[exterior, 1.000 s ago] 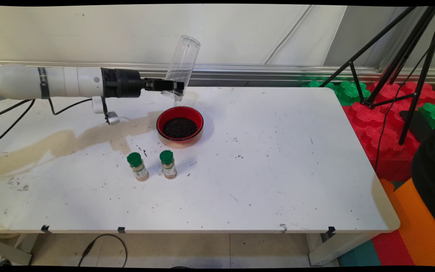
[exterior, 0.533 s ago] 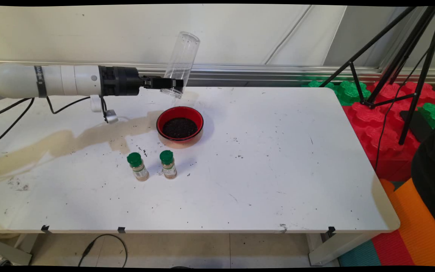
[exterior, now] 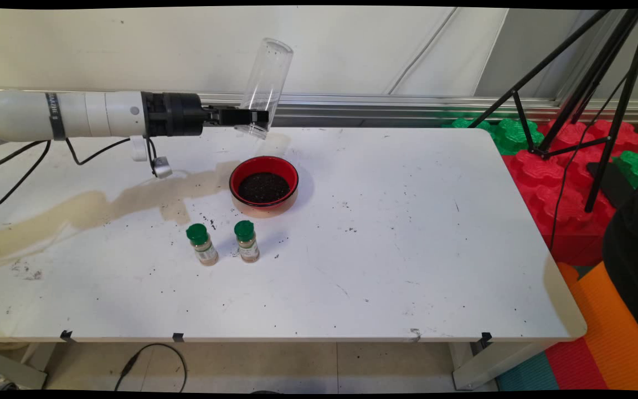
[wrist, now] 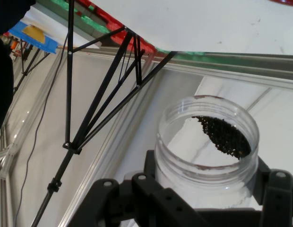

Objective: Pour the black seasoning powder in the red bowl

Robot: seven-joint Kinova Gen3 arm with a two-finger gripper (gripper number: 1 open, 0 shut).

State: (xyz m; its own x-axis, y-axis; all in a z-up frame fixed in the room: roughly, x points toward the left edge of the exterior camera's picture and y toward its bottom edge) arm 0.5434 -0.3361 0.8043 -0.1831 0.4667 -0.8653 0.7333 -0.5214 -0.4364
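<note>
Clear glossy plastic jar [exterior: 264, 87]; glossy red bowl [exterior: 264, 185]; matt white table [exterior: 407, 233].

1. Black two-finger gripper [exterior: 257, 117] on the white arm, level, clamped on the lower end of a clear plastic cylindrical jar [exterior: 265, 86]; jar tilted, mouth end down, closed end up and to the right.
2. Jar held in the air above the far middle part of the white tabletop [exterior: 407, 233], just behind a red round bowl [exterior: 263, 184] filled with dark granules.
3. Two small spice bottles with green caps, left one [exterior: 202, 244] and right one [exterior: 247, 241], upright side by side, nearer the front edge than the bowl.
4. The arm's tan shadow runs from the bowl toward the left edge; dark crumbs scattered around.
5. Black tripod [exterior: 585, 83] and red and green foam blocks [exterior: 562, 166] beyond the right edge.
</note>
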